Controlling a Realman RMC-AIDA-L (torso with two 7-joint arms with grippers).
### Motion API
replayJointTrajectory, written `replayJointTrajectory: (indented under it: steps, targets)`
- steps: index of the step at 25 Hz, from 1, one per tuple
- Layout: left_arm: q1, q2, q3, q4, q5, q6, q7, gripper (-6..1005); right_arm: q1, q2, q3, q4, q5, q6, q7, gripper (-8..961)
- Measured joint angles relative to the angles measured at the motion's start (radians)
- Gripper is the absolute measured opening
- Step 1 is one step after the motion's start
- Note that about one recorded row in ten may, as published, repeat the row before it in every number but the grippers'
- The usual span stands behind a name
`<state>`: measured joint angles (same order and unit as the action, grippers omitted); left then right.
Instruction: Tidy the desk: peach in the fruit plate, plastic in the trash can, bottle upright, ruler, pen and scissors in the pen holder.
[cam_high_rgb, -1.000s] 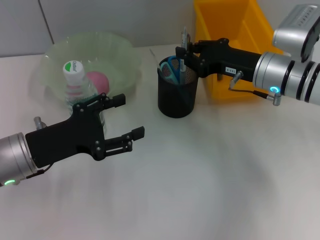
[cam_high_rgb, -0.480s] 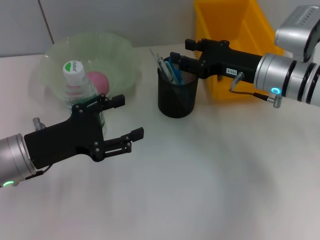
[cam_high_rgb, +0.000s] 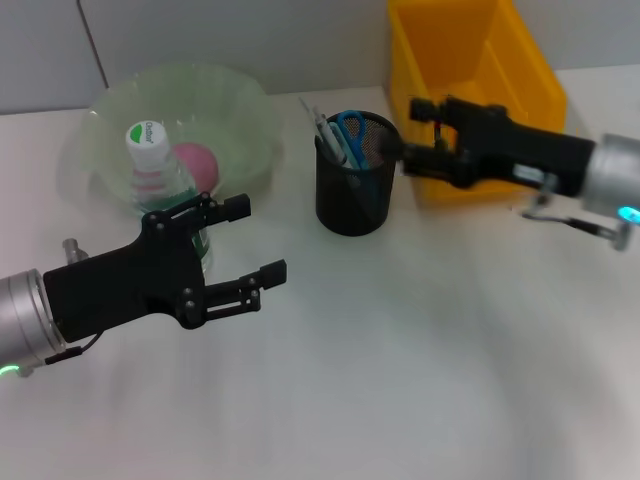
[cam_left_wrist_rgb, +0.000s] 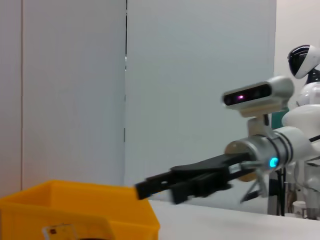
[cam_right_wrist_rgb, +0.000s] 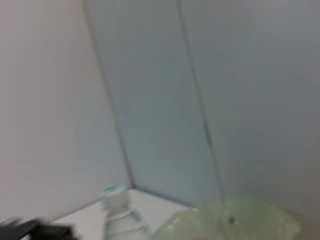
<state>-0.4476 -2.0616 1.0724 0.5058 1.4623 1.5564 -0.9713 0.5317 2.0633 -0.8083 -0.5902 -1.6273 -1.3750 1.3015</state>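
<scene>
The black mesh pen holder (cam_high_rgb: 352, 195) stands mid-table with blue-handled scissors (cam_high_rgb: 350, 128) in it. Pale slim sticks (cam_high_rgb: 318, 120) lean beside them, the pen and ruler, which I cannot tell apart. My right gripper (cam_high_rgb: 412, 133) hovers open and empty just right of the holder, in front of the yellow trash can (cam_high_rgb: 470, 60). The bottle (cam_high_rgb: 152, 165) stands upright against the green fruit plate (cam_high_rgb: 170, 78), which holds the pink peach (cam_high_rgb: 197, 163). My left gripper (cam_high_rgb: 258, 237) is open and empty, just right of the bottle. The plastic is out of view.
The left wrist view shows the yellow bin (cam_left_wrist_rgb: 75, 212) and the right gripper (cam_left_wrist_rgb: 155, 186) farther off. The right wrist view shows the bottle (cam_right_wrist_rgb: 117, 212) and the green plate (cam_right_wrist_rgb: 235, 222). Bare white table (cam_high_rgb: 400, 360) spreads in front.
The right gripper let the pen drop into the holder, opened, and drew back to the right, clear of the rim. The left arm has barely moved.
</scene>
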Motion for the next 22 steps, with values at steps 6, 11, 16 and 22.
replayJointTrajectory:
  steps: [6,11,16,22]
  targets:
    - [0.001,0.01,0.004,0.045,0.045,0.005,-0.136,846,-0.05,-0.074,0.002,-0.045,-0.132,-0.215,0.126,788]
    - [-0.019,0.031,0.004,0.075,0.132,0.036,-0.276,846,-0.037,-0.119,-0.002,-0.039,-0.223,-0.27,0.2,788]
    - [-0.046,0.051,0.005,0.065,0.197,0.05,-0.354,846,0.002,-0.132,-0.006,-0.001,-0.275,-0.272,0.222,788]
    - [-0.048,0.054,0.004,0.065,0.199,0.064,-0.373,846,0.02,-0.128,-0.013,0.022,-0.3,-0.269,0.217,788]
